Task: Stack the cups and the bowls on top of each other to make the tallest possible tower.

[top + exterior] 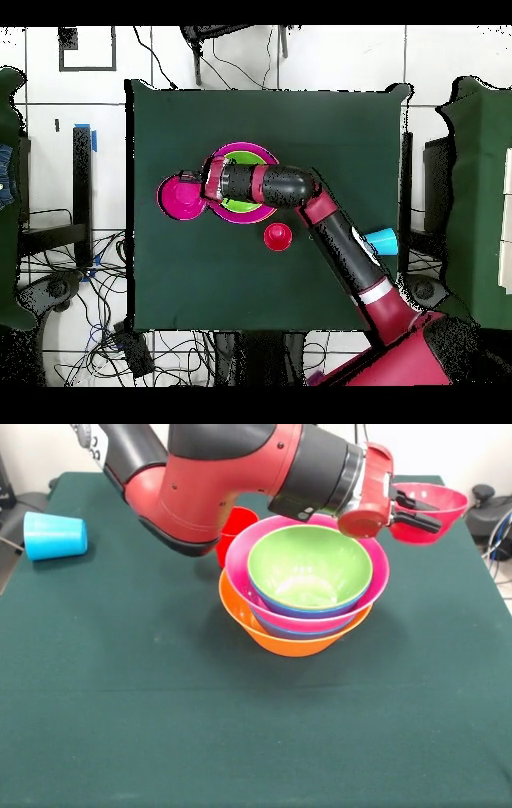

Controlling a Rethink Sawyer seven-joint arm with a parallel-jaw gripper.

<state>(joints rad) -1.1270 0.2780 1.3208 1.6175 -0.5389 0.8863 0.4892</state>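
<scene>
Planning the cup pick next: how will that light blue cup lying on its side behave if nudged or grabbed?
The light blue cup lies on its side on the green table, so a nudge would probably roll it, likely in a curve since it tapers. It looks like thin plastic, so probably light and easily shoved. Its smooth wall may slip in a loose pinch.

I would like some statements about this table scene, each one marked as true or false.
1. The gripper holds the small red bowl by its rim. True.
2. The lime green bowl sits topmost in the tower. True.
3. The light blue cup stands upright inside the tower. False: it lies on its side on the table, apart from the tower.
4. The tower's base is the pink bowl. False: the orange bowl is lowest.
5. The red cup stands on the table beside the tower. True.
</scene>
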